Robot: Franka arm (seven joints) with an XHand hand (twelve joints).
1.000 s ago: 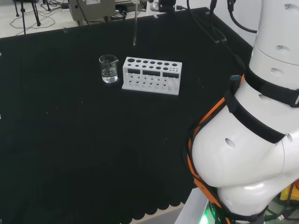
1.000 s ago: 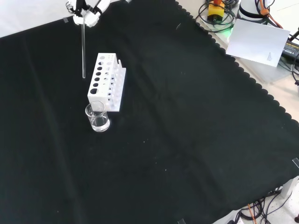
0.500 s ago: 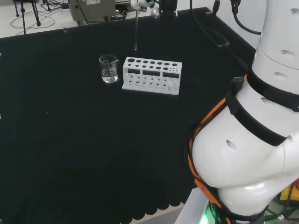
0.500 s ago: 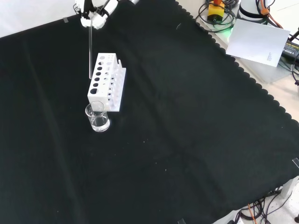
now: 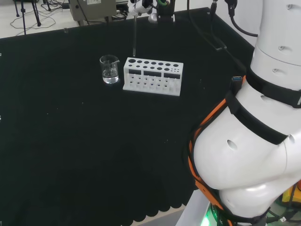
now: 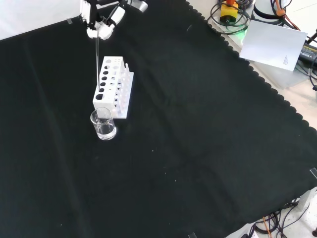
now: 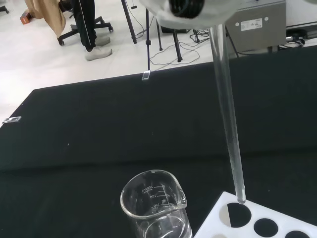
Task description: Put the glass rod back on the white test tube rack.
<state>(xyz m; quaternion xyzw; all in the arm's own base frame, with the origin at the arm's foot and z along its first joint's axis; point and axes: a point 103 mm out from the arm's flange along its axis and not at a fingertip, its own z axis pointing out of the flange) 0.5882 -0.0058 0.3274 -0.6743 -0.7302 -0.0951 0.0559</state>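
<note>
A thin clear glass rod [image 6: 96, 59] hangs upright from my hand [image 6: 101, 22], whose fingers pinch its top end. The hand [image 5: 141, 5] sits at the head view's top edge with the rod [image 5: 134, 35] below it. The white test tube rack [image 6: 113, 87] stands on the black cloth. In the wrist view the rod [image 7: 228, 119] ends just above the large end hole of the rack [image 7: 257, 223], the hole nearest the beaker. A blurred white part of the hand [image 7: 188, 7] shows above it. The rack [image 5: 153, 75] holds no tubes that I can see.
A small clear glass beaker [image 6: 104, 125] stands close to the rack's end, left of the rack in the head view [image 5: 109, 69] and near the rod's tip in the wrist view [image 7: 156, 208]. The arm's white links [image 5: 254, 141] stand at the head view's right.
The hand has carried the rod toward the rack and a little lower. Its tip, earlier beside the rack, now hangs over the end hole.
</note>
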